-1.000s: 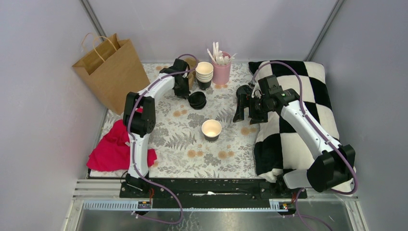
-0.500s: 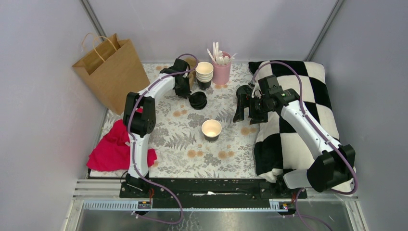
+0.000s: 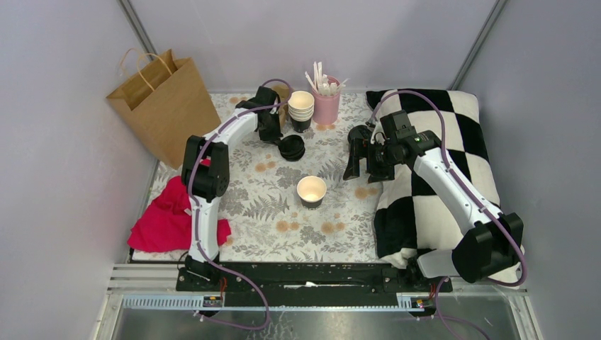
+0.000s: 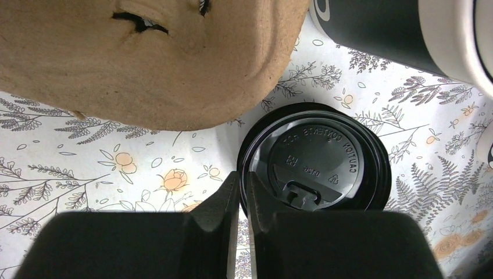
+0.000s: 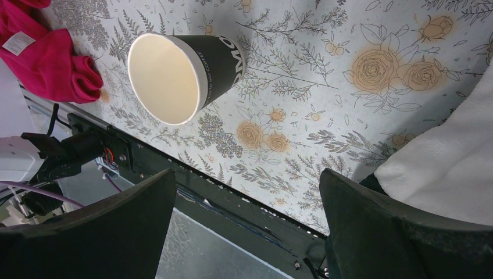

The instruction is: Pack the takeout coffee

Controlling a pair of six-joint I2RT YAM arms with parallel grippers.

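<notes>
Nothing has moved: left fingers (image 4: pixel 222 204) closed at the lid stack (image 4: pixel 317 154), right fingers (image 5: pixel 99 232) wide apart, empty.

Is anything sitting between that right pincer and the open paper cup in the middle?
Nothing visible does. Only bare flowered tablecloth lies between the right pincer and the lidless cup; the lid stack sits farther back.

A lidless black paper cup (image 3: pixel 311 191) stands mid-table, with the stack of black lids (image 3: pixel 290 147) at its eleven o'clock and the right gripper (image 3: pixel 358 174) at two.
</notes>
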